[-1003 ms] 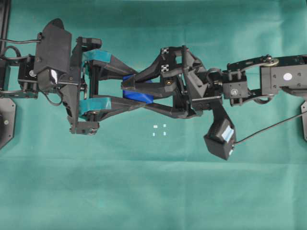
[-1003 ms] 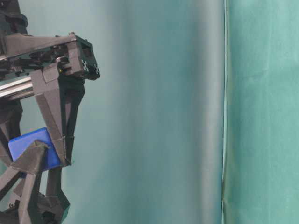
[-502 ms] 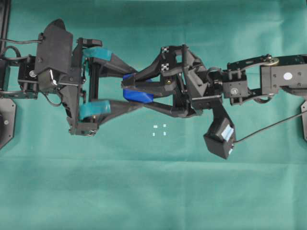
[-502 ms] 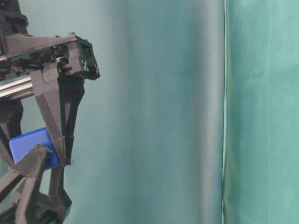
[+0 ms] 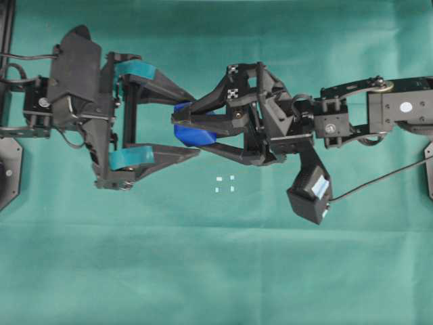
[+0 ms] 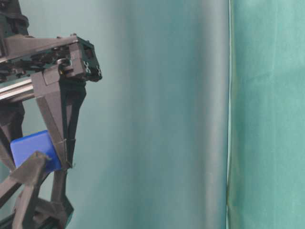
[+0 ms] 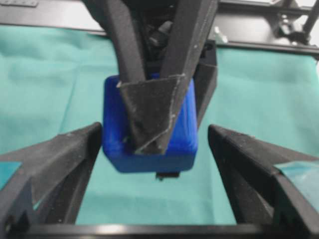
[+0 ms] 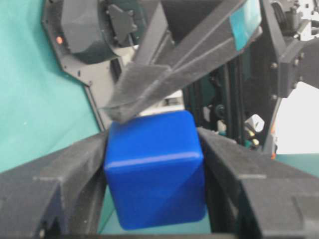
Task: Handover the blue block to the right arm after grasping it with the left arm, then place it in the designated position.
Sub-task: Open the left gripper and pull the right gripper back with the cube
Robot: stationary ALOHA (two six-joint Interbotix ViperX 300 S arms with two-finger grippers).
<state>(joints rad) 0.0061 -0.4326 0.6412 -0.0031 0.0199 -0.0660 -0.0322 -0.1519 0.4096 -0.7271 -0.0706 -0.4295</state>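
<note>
1. Step in hand: the handover, at the release stage. The blue block point(image 5: 195, 133) is held clear of the tabletop point(image 5: 216, 271), in mid-air between the two arms, a little up-frame and left of the designated position point(image 5: 224, 183) in the overhead view.

2. Left gripper point(image 5: 193, 125): jaws spread wide. In the left wrist view its right-hand teal-taped finger stands apart from the block, with green cloth showing in the gap; the left-hand fingertip is still right at the block's side. It has hold of nothing.

3. Right gripper point(image 5: 177, 125): partly closed on the block. In the right wrist view both black fingers point(image 8: 55, 189) press flat against opposite faces of the block point(image 8: 154, 172). The block rests in this grip alone, judged from the clear gap at one of the left gripper's fingers.

4. Orientation: the block is a cube, so it has no long axis to report. In the table-level view it point(image 6: 35, 150) sits slightly tilted, top face sloping down toward the left edge. The faint mark cannot be made out.

5. Next move, as a judgement: the left arm must back away leftward, keeping its open fingers clear of the block and of the crossed right fingers. The right arm then carries the block the short way to the four white marks, lowers it square to them and opens.

6. Risk: the fingers interleave closely; a snag on withdrawal could twist the block in the grip.
</note>
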